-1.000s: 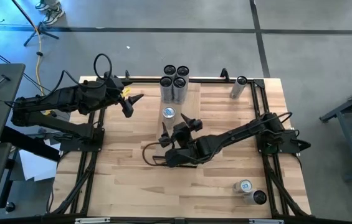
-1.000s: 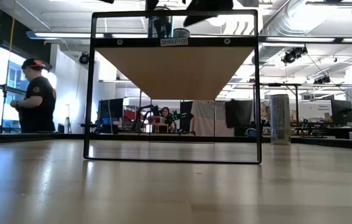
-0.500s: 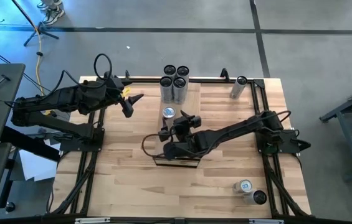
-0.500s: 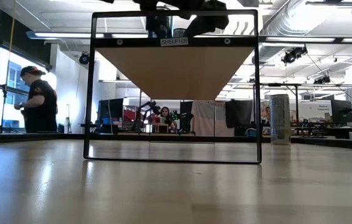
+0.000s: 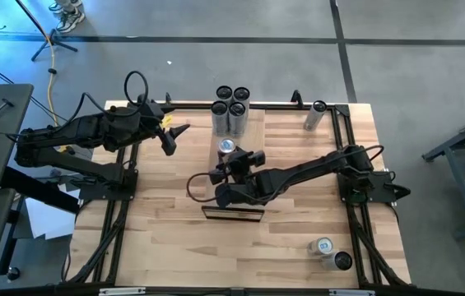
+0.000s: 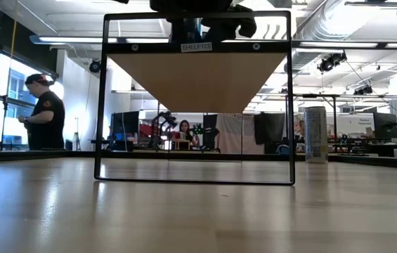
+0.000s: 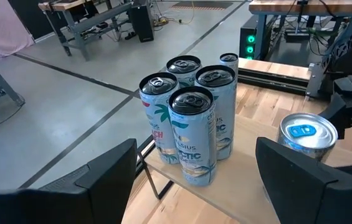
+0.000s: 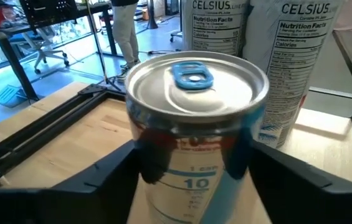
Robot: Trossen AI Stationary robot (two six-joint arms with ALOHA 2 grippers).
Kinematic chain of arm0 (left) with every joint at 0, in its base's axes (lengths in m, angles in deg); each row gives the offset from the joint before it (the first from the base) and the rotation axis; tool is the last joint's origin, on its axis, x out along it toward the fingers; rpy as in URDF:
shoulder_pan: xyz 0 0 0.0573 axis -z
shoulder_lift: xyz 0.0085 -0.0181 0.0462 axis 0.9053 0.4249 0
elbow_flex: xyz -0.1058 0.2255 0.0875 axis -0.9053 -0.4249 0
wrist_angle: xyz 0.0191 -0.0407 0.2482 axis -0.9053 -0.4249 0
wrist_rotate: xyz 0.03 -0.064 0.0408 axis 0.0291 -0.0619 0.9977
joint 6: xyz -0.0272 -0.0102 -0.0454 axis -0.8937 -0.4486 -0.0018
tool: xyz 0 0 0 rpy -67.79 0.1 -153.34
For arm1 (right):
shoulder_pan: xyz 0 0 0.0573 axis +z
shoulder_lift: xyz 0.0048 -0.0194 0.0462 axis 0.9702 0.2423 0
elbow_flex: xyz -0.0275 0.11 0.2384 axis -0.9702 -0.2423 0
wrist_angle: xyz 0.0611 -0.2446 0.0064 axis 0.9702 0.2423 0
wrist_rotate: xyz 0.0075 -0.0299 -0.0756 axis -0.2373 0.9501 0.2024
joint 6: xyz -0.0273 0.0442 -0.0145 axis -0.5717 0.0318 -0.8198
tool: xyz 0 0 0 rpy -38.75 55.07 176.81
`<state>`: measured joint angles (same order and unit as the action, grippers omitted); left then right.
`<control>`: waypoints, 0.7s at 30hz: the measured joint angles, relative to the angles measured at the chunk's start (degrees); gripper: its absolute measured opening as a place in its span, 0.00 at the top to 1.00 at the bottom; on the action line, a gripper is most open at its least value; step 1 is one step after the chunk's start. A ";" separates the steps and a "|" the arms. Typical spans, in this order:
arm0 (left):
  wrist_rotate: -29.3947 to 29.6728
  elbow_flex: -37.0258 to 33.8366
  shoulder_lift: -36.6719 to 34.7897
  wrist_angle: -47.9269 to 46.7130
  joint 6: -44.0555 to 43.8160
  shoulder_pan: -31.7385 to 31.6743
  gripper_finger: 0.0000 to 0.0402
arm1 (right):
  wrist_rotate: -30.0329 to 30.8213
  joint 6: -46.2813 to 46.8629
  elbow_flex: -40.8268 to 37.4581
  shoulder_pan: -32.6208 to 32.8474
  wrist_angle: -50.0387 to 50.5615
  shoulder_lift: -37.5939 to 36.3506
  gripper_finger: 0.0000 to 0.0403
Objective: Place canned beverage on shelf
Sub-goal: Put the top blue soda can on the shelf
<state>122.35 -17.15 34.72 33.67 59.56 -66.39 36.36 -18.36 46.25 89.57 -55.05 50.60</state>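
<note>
I have the right gripper (image 5: pixel 234 156) clamped round the blue-tabbed can (image 8: pixel 195 93) standing on the shelf (image 7: pixel 250 186) beside four others (left gripper (image 5: pixel 172 140) waits wide open); next, I judge, comes letting go.

A can (image 5: pixel 226 147) is set on the shelf (image 5: pixel 240 177), near its far end, between the fingers of the right gripper (image 5: pixel 230 158). Four cans (image 5: pixel 230 105) are grouped just behind it at the shelf's far end. The left gripper (image 5: pixel 174 137) is held to the left. Two cans (image 5: pixel 332 253) stand at the table's (image 5: pixel 158 238) near right corner.
</note>
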 joint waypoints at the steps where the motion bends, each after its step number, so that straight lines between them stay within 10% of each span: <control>1: -0.02 0.00 0.00 -0.02 0.04 -0.01 0.26 | -0.02 0.00 0.00 -0.08 0.12 0.00 0.37; 6: -0.02 0.00 0.00 -0.04 0.04 -0.01 0.26 | -0.93 0.21 0.00 -0.09 1.38 -0.15 0.49; 21: -0.04 0.00 0.00 -0.20 0.04 -0.01 0.26 | -12.44 -6.74 -0.07 -1.23 22.54 -9.44 0.44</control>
<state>122.31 -17.15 34.72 33.47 59.60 -66.40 23.91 -25.10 46.18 88.34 -32.51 41.16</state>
